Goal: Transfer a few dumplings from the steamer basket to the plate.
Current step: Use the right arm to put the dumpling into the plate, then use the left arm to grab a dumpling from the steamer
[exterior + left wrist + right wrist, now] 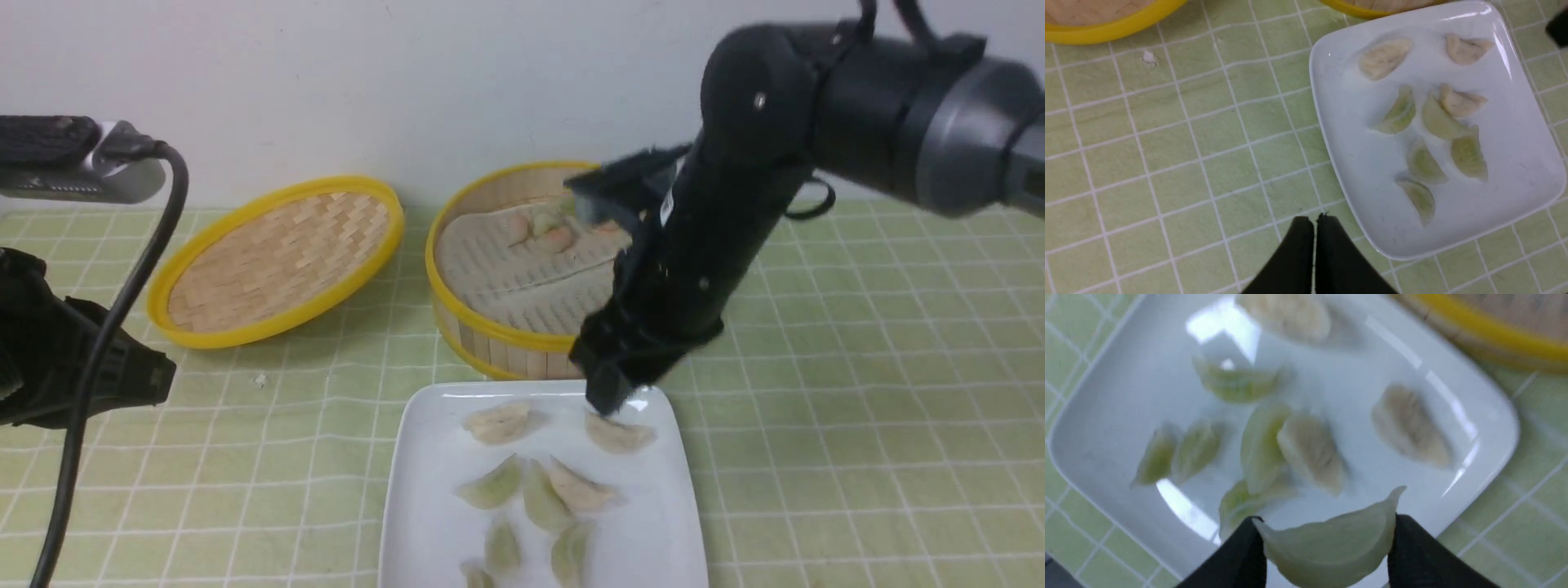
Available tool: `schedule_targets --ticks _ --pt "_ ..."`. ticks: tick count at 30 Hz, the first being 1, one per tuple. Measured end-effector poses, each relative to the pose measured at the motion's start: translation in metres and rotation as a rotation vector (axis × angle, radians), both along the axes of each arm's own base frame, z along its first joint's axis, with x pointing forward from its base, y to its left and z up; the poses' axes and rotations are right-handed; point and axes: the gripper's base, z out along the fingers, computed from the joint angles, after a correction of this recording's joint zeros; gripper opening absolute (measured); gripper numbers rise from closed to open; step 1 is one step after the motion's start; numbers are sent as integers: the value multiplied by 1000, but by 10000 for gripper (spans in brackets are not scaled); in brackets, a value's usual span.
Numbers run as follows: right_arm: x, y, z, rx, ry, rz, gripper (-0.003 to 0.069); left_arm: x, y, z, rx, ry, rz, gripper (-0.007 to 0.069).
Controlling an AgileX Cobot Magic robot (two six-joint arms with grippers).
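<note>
Right wrist view: holds a pale green crescent dumpling (1331, 547) in part-open right jaws over the glossy white square plate (1126, 396) bearing eight, few left in the round bamboo steamer basket (478, 331), left jaws shut, empty.

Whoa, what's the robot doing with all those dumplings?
It's moving dumplings from the steamer basket to the plate. The right gripper holds a pale green dumpling over the plate, where eight dumplings already lie. A few dumplings sit in the basket. The left gripper is shut and empty, off to the side. The lid lies on the table beside the basket.
</note>
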Motion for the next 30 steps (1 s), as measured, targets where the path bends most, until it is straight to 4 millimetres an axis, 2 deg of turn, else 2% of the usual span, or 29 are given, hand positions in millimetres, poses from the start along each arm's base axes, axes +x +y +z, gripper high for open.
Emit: schedule_targets --ticks 3,6,11,16,20,24,27,30 --pt "-14 1 -20 -40 67 4 353 0 0 0 -4 -6 2 -6" --pt "-21 1 -30 -55 96 5 353 5 -1 1 -27 -23 12 -6" --pt "-18 -1 -33 -67 51 7 379 34 -8 0 -137 -11 43 -6" --pt "-17 -1 -33 -70 44 9 536 91 -29 7 -152 -5 -39 -6" --pt "-17 -1 -33 -70 46 8 579 127 -52 2 -145 10 -111 -6" --pt "-18 -4 -34 -106 47 22 562 162 -72 -7 -129 50 -179 -6" --pt "-18 -8 -31 -135 28 20 489 196 -87 -17 -115 74 -223 -6" --pt "-20 -11 -21 -135 -1 13 407 222 -93 -25 -112 66 -231 -6"
